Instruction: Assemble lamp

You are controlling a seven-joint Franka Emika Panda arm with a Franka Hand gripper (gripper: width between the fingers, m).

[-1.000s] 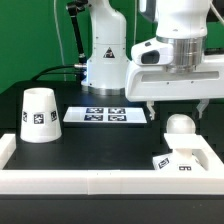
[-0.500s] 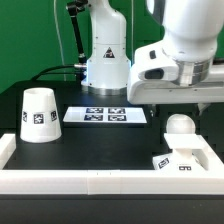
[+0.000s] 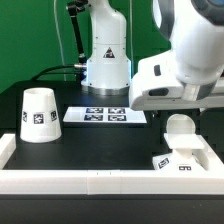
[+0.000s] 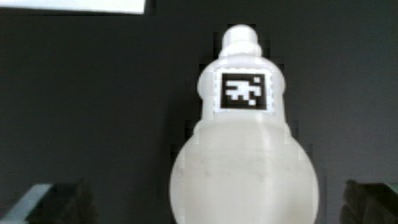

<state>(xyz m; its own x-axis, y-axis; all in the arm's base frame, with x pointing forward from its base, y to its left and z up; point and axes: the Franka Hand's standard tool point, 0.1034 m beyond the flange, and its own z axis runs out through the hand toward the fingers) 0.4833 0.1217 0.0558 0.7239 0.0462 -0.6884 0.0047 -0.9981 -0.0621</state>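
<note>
The white bulb (image 3: 181,126) lies on the black table at the exterior view's right, its round end toward that camera. In the wrist view the bulb (image 4: 244,130) runs lengthwise, with a square tag on its stem and a narrow tip at the far end. My gripper (image 3: 178,106) hangs tilted just above it. In the wrist view the gripper (image 4: 205,212) is open, with a dark finger (image 4: 43,205) on each side of the bulb's wide end, not touching it. The flat base (image 3: 185,160) lies in front of the bulb. The cup-like shade (image 3: 38,115) stands at the left.
The marker board (image 3: 105,116) lies on the table between the shade and the bulb. A low white wall (image 3: 90,182) runs along the table's front and up both sides. The robot's pedestal (image 3: 105,60) stands behind the marker board.
The hand has tilted from level to slanted in place above the bulb. The lamp parts have not moved.
</note>
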